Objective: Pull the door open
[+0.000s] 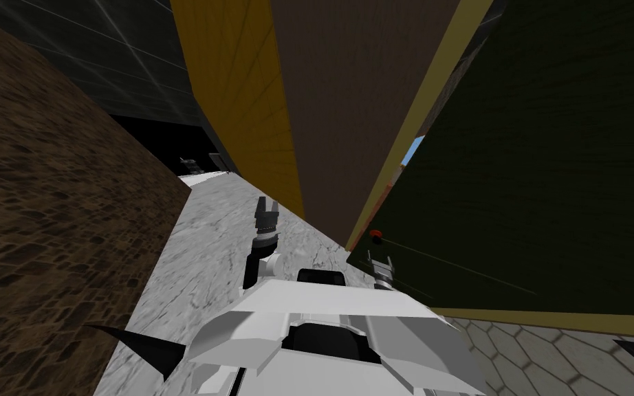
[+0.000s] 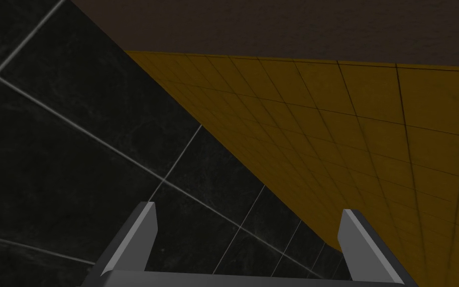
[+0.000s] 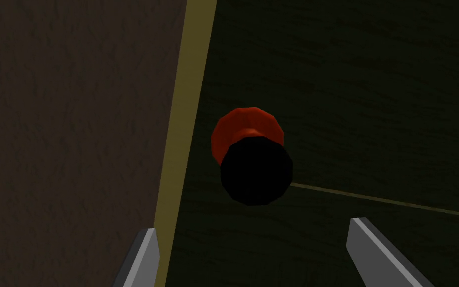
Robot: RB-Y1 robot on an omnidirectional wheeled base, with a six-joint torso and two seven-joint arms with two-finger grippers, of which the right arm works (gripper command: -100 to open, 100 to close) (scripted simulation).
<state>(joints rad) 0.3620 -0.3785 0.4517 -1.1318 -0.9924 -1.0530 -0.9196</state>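
Head view: left tool (image 1: 268,204), fingers apart and empty, held out over a pale marbled floor (image 1: 199,268) and pointing toward a yellow tiled wall (image 1: 240,89). A brown wall face (image 1: 336,103) adjoins the yellow one beyond this tool. Off to its outer side stand a dark tiled wall (image 1: 123,55) and a brown cobbled surface (image 1: 34,206). Right tool (image 1: 381,262), fingers apart, is raised toward a dark green door (image 1: 549,172). The knob (image 1: 375,236), red with a black end, sits on the door just ahead of this tool's tips, near the door's edge. An olive strip (image 1: 415,117) runs along that edge, between the door and the brown wall face, and a narrow gap beside it shows a sliver of blue (image 1: 413,148). Left wrist view: left tool (image 2: 248,214), both fingers (image 2: 144,229) wide apart with nothing between them. Ahead of them the dark tiled wall (image 2: 74,149) meets the yellow tiled wall (image 2: 373,149), with the brown wall face (image 2: 273,25) past that. Right wrist view: right tool (image 3: 251,234), fingers (image 3: 368,239) spread and touching nothing. The knob (image 3: 256,172) lies ahead of the tips, between their lines and apart from both, its red base against the door (image 3: 373,74) and its black round end facing the tool. The olive strip (image 3: 183,124) runs just beside the knob, with the brown wall face (image 3: 74,124) beyond it. A thin pale line (image 3: 388,200) crosses the door panel from the knob.
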